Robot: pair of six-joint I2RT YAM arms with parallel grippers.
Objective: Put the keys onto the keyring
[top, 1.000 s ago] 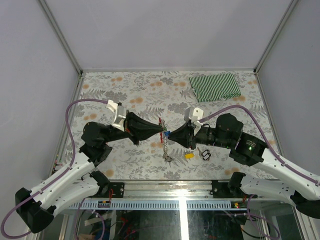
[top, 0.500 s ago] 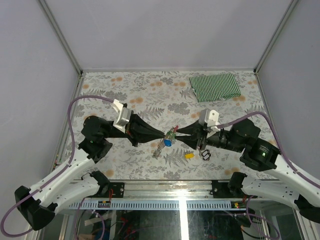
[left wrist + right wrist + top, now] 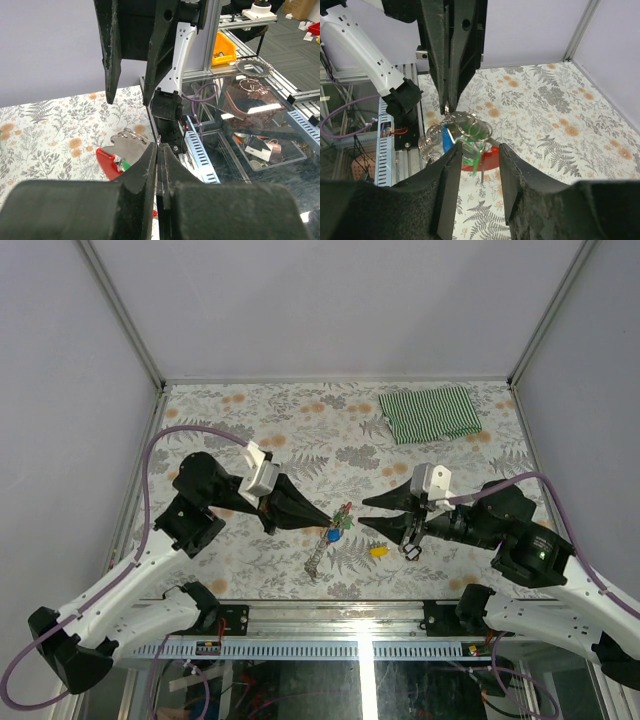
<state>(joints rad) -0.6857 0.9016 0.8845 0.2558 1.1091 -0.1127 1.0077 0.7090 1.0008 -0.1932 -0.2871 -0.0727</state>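
Floral table (image 3: 300, 430), grey walls: the keyring hangs from my left gripper while my right gripper stands open facing it.

My left gripper (image 3: 327, 517) is pinched fully closed on a thin wire ring of the keyring (image 3: 341, 511), so the whole bunch hangs right at its tips. It is a red curved clip with a silver chain trailing from it toward the near edge. A blue key (image 3: 332, 535) and a green key (image 3: 344, 524) are bunched just under the clip. My right gripper (image 3: 369, 514) has its jaws parted and grips nothing. The bunch sits just ahead of its fingertips, in line with the gap. A yellow key (image 3: 378, 551) lies on the table just nearside of that gripper.
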